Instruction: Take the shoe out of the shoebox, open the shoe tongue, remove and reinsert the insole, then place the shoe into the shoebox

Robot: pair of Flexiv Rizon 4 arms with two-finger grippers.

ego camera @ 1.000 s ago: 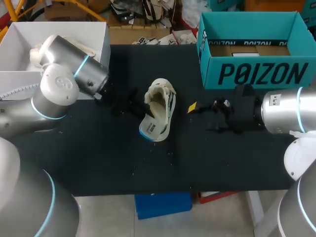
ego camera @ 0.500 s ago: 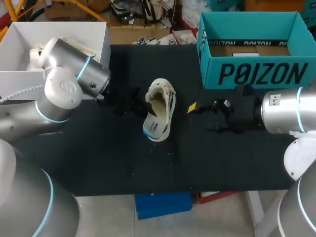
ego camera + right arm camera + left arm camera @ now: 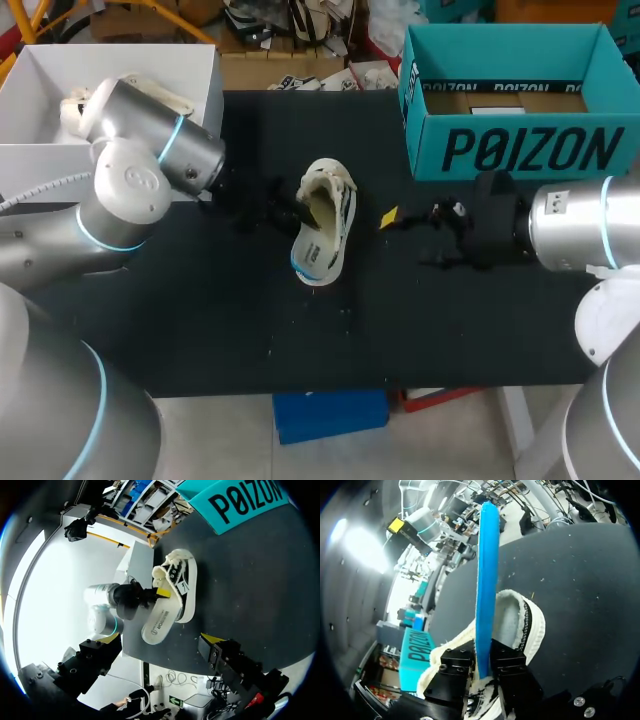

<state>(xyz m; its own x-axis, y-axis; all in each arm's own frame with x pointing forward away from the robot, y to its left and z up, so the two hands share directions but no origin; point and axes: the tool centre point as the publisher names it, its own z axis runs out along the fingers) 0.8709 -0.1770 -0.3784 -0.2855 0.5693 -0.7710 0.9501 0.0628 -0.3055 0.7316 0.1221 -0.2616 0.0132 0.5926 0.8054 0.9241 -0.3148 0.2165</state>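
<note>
Left gripper (image 3: 481,664) is clamped on the blue insole (image 3: 486,570), which stands edge-on between both fingers with its low end inside the shoe (image 3: 522,625). Left arm (image 3: 150,150) slants down to it. The shoe stands upright, sole down; the right gripper (image 3: 392,218) is apart from it; open or closed, cannot tell. Past the shoe, black table (image 3: 580,580) runs to its edge. Teal shoebox (image 3: 520,150) sits farther off, beside the right arm.

I am seeing the shoe (image 3: 175,592) standing upright at the frame's centre on the dark table (image 3: 260,580), its pale insole facing me. My left gripper (image 3: 159,593) is sitting at centre left, one yellow tip resting at the shoe's opening. The teal shoebox (image 3: 242,502) is standing at the upper right. My right gripper's fingers are hanging at the lower left and lower right, well apart from the shoe.
</note>
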